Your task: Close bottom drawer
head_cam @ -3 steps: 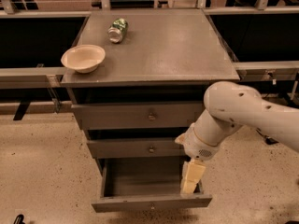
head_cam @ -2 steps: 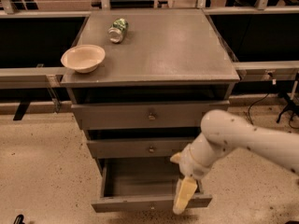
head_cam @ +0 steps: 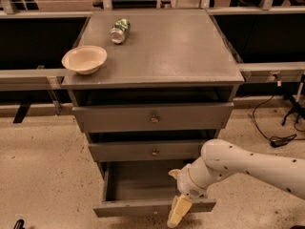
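Observation:
The bottom drawer [head_cam: 138,207] of the grey cabinet is pulled out, its slim front panel low in the view and its plain grey box inside showing. Its knob is visible. My gripper [head_cam: 176,213] hangs from the white arm that reaches in from the right. It sits at the drawer's front panel, right of centre, with its yellowish fingers pointing down over the panel's edge. The mid-sized drawer [head_cam: 153,150] and the tallest top drawer [head_cam: 153,117] above stand closed, each with a small knob.
On the cabinet top [head_cam: 176,51] a beige bowl [head_cam: 85,59] sits at the left edge and a green can [head_cam: 119,30] lies at the back. Black cables [head_cam: 276,138] lie on the speckled floor to the right. Metal rails run behind the cabinet.
My gripper has moved left and down, from inside the open drawer's right part to its front panel. The drawer stands as far out as before.

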`<state>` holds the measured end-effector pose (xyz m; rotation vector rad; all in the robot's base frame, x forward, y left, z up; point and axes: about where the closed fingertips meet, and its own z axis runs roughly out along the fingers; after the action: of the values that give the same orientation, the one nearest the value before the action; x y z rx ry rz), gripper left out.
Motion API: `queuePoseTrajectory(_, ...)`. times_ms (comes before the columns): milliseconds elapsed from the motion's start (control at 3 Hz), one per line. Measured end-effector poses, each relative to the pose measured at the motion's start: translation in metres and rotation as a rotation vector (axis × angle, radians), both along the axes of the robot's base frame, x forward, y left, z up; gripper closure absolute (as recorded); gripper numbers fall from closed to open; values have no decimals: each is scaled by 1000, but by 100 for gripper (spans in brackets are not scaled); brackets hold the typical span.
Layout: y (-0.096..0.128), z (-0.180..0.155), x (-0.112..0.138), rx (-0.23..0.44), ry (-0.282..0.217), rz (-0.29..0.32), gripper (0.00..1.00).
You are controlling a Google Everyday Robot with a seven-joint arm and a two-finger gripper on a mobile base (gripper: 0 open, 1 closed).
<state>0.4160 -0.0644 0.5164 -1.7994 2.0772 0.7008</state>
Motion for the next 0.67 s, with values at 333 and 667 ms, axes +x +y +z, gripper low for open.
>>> queuePoseTrajectory(333, 3, -15, -2, -6, 54, 25, 0)
queuePoseTrajectory(667, 11, -58, -13, -3, 19, 111, 0)
